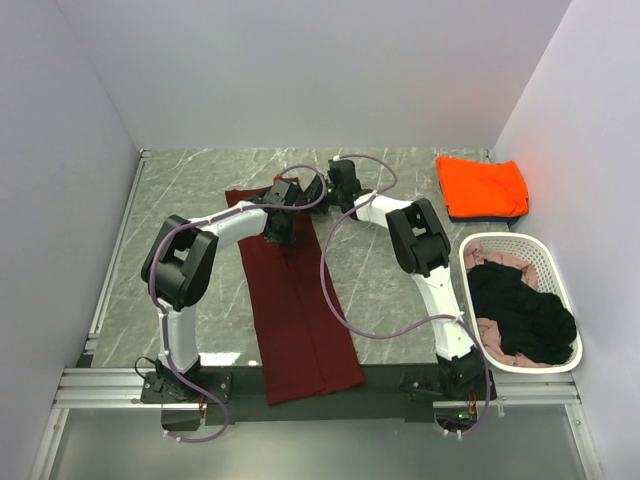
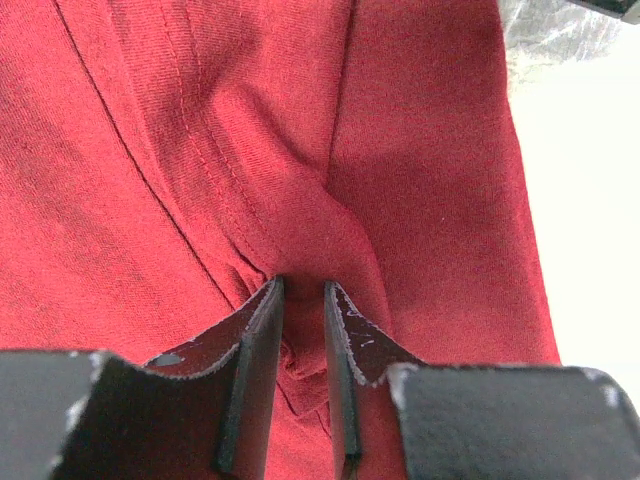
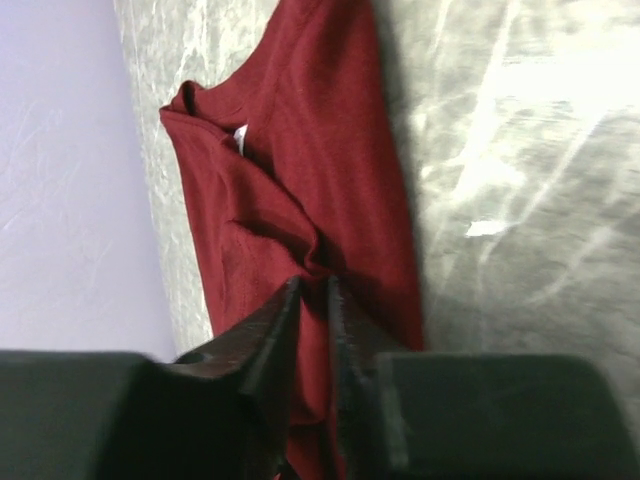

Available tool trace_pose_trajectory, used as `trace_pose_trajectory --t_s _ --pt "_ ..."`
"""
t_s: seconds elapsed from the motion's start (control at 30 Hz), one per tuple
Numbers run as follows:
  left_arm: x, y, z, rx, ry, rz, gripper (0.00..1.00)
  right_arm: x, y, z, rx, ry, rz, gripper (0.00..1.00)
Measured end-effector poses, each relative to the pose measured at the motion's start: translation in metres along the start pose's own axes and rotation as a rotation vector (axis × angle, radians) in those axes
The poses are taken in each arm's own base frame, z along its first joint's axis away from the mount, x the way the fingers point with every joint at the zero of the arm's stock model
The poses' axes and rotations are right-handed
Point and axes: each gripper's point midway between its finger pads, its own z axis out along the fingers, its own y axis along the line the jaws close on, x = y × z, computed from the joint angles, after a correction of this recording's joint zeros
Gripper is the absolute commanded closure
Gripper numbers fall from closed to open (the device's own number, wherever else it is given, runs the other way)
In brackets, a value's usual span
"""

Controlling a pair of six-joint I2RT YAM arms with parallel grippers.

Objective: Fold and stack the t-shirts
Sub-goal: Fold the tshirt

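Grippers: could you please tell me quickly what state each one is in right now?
The left gripper is closed on the maroon t-shirt.
The right gripper is closed on the same maroon t-shirt.

Open marble table (image 1: pixel 200 185) lies left of the long maroon t-shirt (image 1: pixel 300 320), with a narrower strip between it and the white basket (image 1: pixel 548 262) at the right edge. The left arm (image 1: pixel 215 232) and right arm (image 1: pixel 425 245) arch inward and crowd the shirt's far end, and a purple cable (image 1: pixel 380 334) loops across the middle gap. A folded orange t-shirt (image 1: pixel 482 185) fills the far right corner, and walls (image 1: pixel 70 150) close three sides.
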Motion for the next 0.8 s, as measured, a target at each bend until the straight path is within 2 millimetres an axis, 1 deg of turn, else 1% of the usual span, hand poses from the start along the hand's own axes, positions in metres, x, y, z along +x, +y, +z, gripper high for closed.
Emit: trace_pose_trajectory --t_s 0.03,0.13,0.17,0.23,0.47,0.63,0.8 --pt "0.000 0.000 0.000 -0.001 0.000 0.000 0.71 0.001 0.002 0.000 -0.003 0.002 -0.003 0.83" --pt "0.000 0.000 0.000 -0.001 -0.001 0.000 0.71 0.002 0.007 0.002 -0.012 0.008 -0.016 0.89" --pt "0.000 0.000 0.000 -0.001 -0.001 0.000 0.71 0.001 0.008 0.003 -0.015 0.007 -0.019 0.95" --pt "0.000 0.000 0.001 -0.001 -0.002 0.000 0.71 0.000 0.009 0.004 -0.017 0.006 -0.026 1.00" --pt "0.000 0.000 0.001 -0.001 -0.001 0.000 0.71 0.000 0.005 0.004 -0.005 0.004 -0.051 1.00" --pt "0.001 0.000 0.001 -0.001 -0.001 0.000 0.71 -0.007 0.006 0.002 0.004 -0.006 -0.073 1.00" --pt "0.001 0.000 0.002 0.000 -0.003 0.000 0.71 -0.019 0.005 -0.002 0.011 -0.025 -0.093 1.00"
